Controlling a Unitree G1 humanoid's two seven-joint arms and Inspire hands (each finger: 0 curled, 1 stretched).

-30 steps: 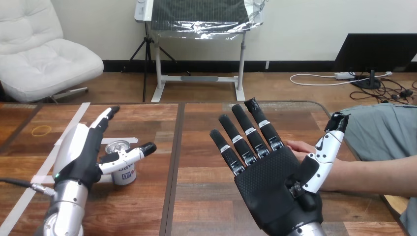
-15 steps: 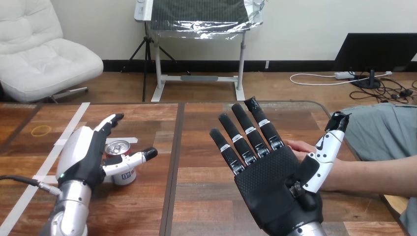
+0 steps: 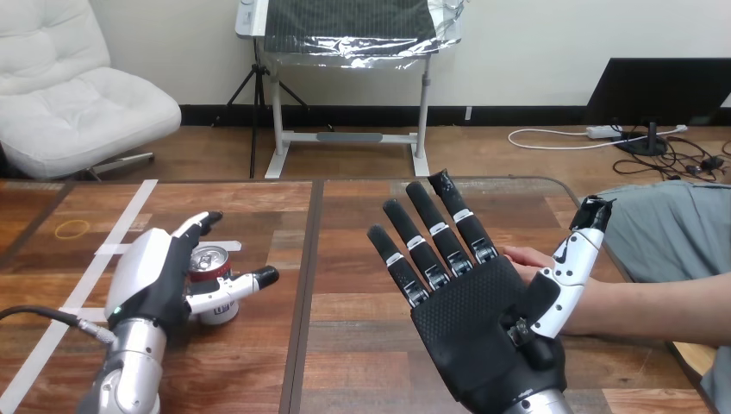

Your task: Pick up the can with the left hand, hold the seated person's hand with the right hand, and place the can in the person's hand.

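Observation:
A silver and red can (image 3: 213, 274) stands upright on the wooden table (image 3: 345, 216) at the left. My left hand (image 3: 151, 276) reaches round it from the left, with the fingers (image 3: 200, 224) bent behind the can's top and the thumb (image 3: 246, 282) across its front; the grasp looks loose rather than tight. My right hand (image 3: 483, 323) is raised palm up at the right, fingers straight and spread, holding nothing. The person's hand (image 3: 523, 256) lies flat on the table just behind that palm, mostly hidden by it. My right thumb (image 3: 576, 250) stands upright over the person's forearm (image 3: 655, 306).
White tape strips (image 3: 129, 207) run across the table's left part, and a yellow rubber band (image 3: 72, 228) lies at the far left. A dark seam (image 3: 303, 285) divides the tabletop between my two hands. The table's right edge (image 3: 595, 233) curves by the person.
My left hand has dropped lower and its fingers have curled in behind the can, with the thumb closing across the front. The right hand and the person's hand have stayed still.

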